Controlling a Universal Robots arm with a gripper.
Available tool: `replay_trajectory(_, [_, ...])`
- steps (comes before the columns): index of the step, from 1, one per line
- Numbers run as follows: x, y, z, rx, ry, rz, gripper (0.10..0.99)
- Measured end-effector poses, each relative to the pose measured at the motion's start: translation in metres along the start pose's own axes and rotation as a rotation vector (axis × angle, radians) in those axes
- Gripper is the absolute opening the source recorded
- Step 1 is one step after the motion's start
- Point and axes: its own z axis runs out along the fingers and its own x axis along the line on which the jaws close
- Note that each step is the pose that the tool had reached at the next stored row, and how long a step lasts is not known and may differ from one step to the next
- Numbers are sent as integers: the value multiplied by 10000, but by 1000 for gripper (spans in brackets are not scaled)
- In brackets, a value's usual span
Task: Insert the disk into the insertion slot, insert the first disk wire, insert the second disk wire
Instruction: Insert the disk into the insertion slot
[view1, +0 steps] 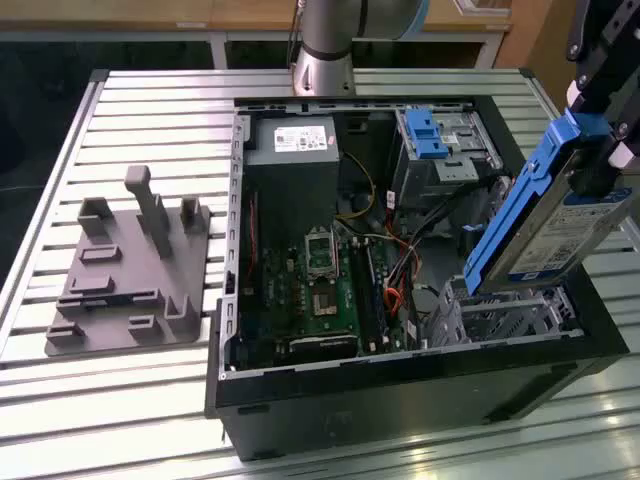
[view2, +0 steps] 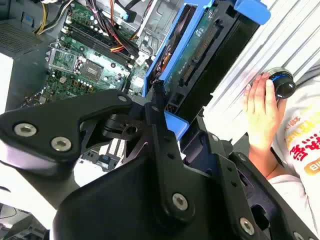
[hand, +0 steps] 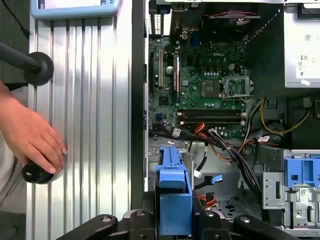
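Note:
In the exterior view my gripper (view1: 592, 150) is shut on the upper end of the disk (view1: 545, 220), a silver drive in a bright blue carrier. The disk hangs tilted, its lower end just above the insertion slot (view1: 505, 318), a low silver perforated cage in the near corner of the open computer case on the exterior view's right. In the first wrist view the disk (hand: 174, 192) shows edge-on between my black fingers. The second wrist view shows the disk (view2: 192, 65) from its underside. Loose red and black cables (view1: 400, 270) lie beside the cage.
The case holds a green motherboard (view1: 325, 280), a power supply (view1: 292, 150) and a taller grey bay with a blue latch (view1: 432, 135). A grey fixture (view1: 130, 270) stands on the slatted table at the exterior view's left. A person's hand (hand: 32, 137) rests on a black knob beside the case.

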Motion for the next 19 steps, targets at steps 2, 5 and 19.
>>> replay_trajectory(2, [0, 0, 0, 0, 0, 0, 365])
replay_trajectory(5, [0, 0, 0, 0, 1, 0, 365])
replay_trajectory(19, [0, 0, 0, 51, -333, -12, 365])
